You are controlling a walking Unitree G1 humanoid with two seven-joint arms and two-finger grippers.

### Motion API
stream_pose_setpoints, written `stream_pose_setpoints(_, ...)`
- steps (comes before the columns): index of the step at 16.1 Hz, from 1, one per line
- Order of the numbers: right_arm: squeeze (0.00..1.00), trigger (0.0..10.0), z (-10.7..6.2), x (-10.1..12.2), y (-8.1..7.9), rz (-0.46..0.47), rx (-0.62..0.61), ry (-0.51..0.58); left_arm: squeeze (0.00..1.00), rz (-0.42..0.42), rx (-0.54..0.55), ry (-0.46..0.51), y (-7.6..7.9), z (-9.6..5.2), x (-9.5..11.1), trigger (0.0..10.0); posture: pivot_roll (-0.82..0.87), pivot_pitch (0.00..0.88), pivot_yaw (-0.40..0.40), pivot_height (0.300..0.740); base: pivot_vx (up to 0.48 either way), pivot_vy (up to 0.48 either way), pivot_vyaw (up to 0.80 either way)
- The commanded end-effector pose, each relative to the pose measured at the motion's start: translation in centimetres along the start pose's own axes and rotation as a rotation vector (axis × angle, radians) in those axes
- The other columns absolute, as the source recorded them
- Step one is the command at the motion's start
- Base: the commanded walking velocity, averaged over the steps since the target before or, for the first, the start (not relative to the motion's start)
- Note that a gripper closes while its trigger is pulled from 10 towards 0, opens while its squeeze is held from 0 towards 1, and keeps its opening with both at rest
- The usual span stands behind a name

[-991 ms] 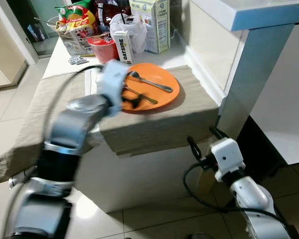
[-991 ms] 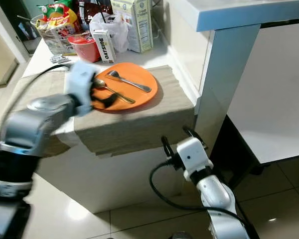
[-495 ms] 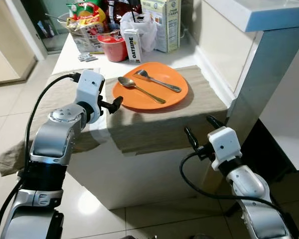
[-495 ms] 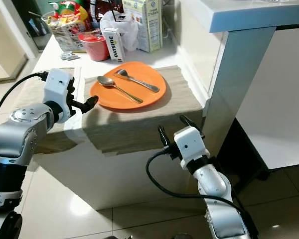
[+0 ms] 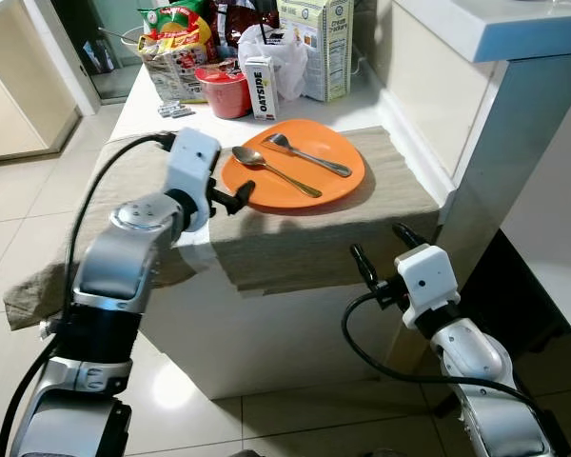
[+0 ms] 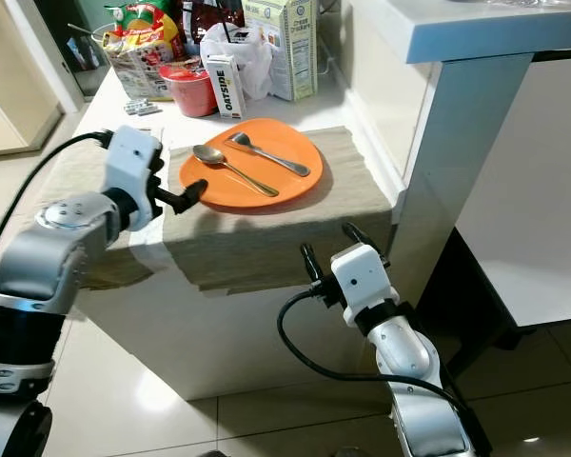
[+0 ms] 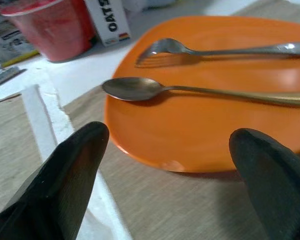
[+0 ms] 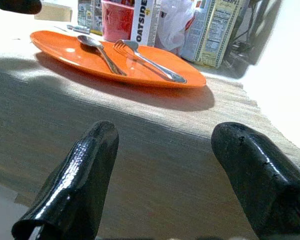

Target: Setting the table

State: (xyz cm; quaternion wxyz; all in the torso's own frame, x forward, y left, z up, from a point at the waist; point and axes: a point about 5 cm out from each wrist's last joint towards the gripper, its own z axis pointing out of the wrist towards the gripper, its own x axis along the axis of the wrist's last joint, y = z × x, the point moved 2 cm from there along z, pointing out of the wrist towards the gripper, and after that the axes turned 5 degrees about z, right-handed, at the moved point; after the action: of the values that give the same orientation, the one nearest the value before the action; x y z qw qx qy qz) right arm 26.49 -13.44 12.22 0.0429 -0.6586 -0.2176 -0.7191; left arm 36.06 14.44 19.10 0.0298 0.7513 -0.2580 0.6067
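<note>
An orange plate [image 5: 300, 181] lies on a beige cloth [image 5: 314, 238] draped over the white counter. On the plate rest a spoon [image 5: 271, 168] and a fork [image 5: 309, 155], side by side. My left gripper [image 5: 236, 195] hovers open just off the plate's near-left rim, nothing between its fingers [image 7: 70, 172]. In the left wrist view the spoon [image 7: 140, 88] and fork [image 7: 190, 50] lie just beyond the fingertips. My right gripper [image 5: 381, 257] hangs open below the cloth's front edge, empty, its fingers [image 8: 80, 180] pointing up at the plate [image 8: 115, 62].
At the counter's back stand a red cup [image 5: 226, 90], an Oatside carton [image 5: 261, 88], a cracker box [image 5: 316, 48], a white bag [image 5: 281, 48] and a snack basket [image 5: 171, 57]. A white pillar and raised shelf [image 5: 495, 143] rise on the right. Tiled floor lies below.
My left gripper has drawn back off the plate, leaving the spoon beside the fork, and now hovers at the plate's left rim. The camera view has shifted slightly.
</note>
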Motion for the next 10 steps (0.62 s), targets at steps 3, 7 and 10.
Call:
stream_pose_setpoints(3, 0.00, 10.0, -0.1, 0.3, -0.1, -0.004, 0.013, 0.004, 0.00, 0.092, -0.010, -0.053, 0.3, 0.8, -0.3, 10.0, -0.18, 0.018, 0.125, 0.740, 0.000, 0.000, 0.00)
stream_pose_setpoints(7, 0.00, 10.0, -0.5, 0.2, -0.1, -0.007, 0.008, -0.003, 0.00, 0.131, 0.006, -0.087, -0.2, 1.5, -0.6, 10.0, -0.20, 0.027, 0.131, 0.740, 0.000, 0.000, 0.00)
stream_pose_setpoints(10, 0.00, 10.0, -0.9, 0.2, 0.1, -0.012, 0.006, -0.012, 0.00, 0.148, 0.029, -0.090, -0.8, 1.9, -0.4, 10.0, -0.21, 0.033, 0.129, 0.740, 0.000, 0.000, 0.00)
